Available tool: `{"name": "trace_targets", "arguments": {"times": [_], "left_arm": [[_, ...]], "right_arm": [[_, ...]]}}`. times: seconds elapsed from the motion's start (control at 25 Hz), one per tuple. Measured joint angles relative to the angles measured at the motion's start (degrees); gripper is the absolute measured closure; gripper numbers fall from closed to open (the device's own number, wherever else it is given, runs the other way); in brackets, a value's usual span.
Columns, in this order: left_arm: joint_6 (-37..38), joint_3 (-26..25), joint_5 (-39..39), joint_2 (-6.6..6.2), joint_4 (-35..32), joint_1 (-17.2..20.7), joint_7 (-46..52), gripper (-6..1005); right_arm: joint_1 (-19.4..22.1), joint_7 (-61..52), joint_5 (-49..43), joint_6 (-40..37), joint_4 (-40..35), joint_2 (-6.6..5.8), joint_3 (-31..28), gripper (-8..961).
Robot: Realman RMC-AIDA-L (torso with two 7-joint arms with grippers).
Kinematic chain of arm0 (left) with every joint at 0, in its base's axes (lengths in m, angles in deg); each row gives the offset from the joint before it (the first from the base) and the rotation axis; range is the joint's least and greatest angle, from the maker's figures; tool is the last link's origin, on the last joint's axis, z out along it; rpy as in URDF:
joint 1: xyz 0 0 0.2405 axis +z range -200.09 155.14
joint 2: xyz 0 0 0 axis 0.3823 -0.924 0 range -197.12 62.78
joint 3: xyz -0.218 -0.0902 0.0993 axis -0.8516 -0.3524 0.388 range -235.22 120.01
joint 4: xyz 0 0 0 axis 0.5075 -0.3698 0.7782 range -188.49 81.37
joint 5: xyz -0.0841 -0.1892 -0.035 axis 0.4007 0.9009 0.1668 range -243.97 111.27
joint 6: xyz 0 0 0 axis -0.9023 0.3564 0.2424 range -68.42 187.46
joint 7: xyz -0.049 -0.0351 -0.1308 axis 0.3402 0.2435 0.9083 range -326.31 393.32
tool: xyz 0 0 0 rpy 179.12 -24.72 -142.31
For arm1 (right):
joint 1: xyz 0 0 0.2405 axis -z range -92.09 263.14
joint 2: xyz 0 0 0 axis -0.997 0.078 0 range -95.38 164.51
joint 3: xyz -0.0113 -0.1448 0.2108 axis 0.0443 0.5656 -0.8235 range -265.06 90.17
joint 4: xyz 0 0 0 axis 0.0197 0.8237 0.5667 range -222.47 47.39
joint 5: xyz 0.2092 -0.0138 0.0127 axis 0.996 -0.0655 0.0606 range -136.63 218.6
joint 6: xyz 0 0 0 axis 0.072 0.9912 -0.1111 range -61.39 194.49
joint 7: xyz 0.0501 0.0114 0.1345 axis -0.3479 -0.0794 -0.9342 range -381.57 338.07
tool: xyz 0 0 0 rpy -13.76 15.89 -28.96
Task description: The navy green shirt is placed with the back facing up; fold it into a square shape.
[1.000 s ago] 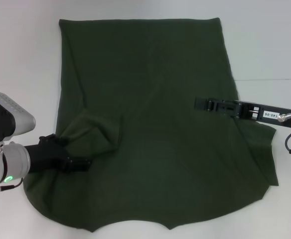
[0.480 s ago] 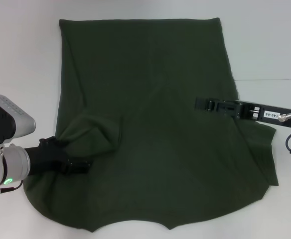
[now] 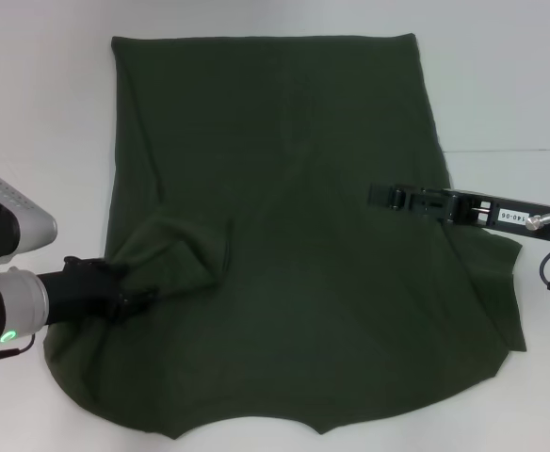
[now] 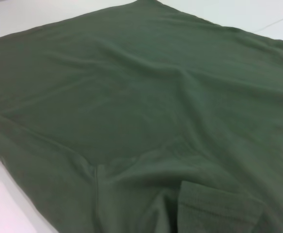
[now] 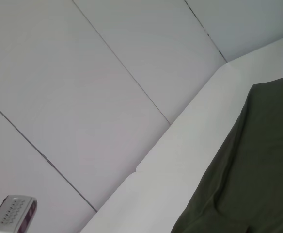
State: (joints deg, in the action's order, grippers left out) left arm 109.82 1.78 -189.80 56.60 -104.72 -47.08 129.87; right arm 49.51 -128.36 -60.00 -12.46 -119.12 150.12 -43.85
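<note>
The navy green shirt (image 3: 294,235) lies spread flat on the white table, plain side up, hem at the far end. Its left sleeve (image 3: 181,254) is folded inward onto the body, forming a raised crease. My left gripper (image 3: 132,287) sits low at the shirt's left edge at that folded sleeve, closing with the sleeve's cloth between its fingers. My right gripper (image 3: 377,196) reaches in from the right and hovers over the shirt's right half. The left wrist view is filled by the shirt (image 4: 132,97) with the sleeve cuff (image 4: 214,208) near the camera. The right wrist view catches only the shirt's edge (image 5: 248,184).
The white table (image 3: 40,113) surrounds the shirt, with bare surface to the left, right and far side. A seam line (image 3: 510,149) crosses the table on the right. Grey wall panels (image 5: 83,73) stand behind the table.
My left gripper has barely moved and is closing on the folded sleeve, which stays where it lay. The right arm has not moved.
</note>
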Motion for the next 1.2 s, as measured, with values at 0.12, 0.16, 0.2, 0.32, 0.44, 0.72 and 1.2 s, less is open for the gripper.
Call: {"name": "trace_targets", "arguments": {"times": [0.12,0.16,0.2,0.32,0.44,0.72,1.2], "left_arm": [[0.0,0.1,-1.0,0.03,0.2,-0.1,0.0,334],[-0.1,0.1,-1.2,0.04,0.3,-0.1,0.0,359],[-0.1,0.2,-1.3,0.05,0.4,-0.1,0.0,385],[-0.1,0.0,-1.3,0.06,0.7,-0.2,0.0,492],[-0.1,-0.1,-1.3,0.09,0.6,-0.2,0.1,614],[-0.1,-0.1,-1.3,0.16,0.5,-0.2,0.1,956],[3.9,0.1,-0.7,0.33,-5.4,0.2,4.4,998]], "right_arm": [[0.1,0.0,0.0,0.0,0.0,0.05,0.0,53],[0.1,0.0,0.0,0.0,-0.1,0.07,0.0,53],[0.1,0.0,0.0,0.0,-0.1,0.09,0.0,53],[0.2,0.0,0.0,0.0,-0.1,0.1,0.0,53],[0.3,0.0,0.0,0.0,-0.2,0.15,0.0,53],[0.5,0.0,0.1,-0.1,-0.3,0.2,0.0,54],[0.6,0.9,0.4,0.0,-0.1,0.19,0.0,54]]}}
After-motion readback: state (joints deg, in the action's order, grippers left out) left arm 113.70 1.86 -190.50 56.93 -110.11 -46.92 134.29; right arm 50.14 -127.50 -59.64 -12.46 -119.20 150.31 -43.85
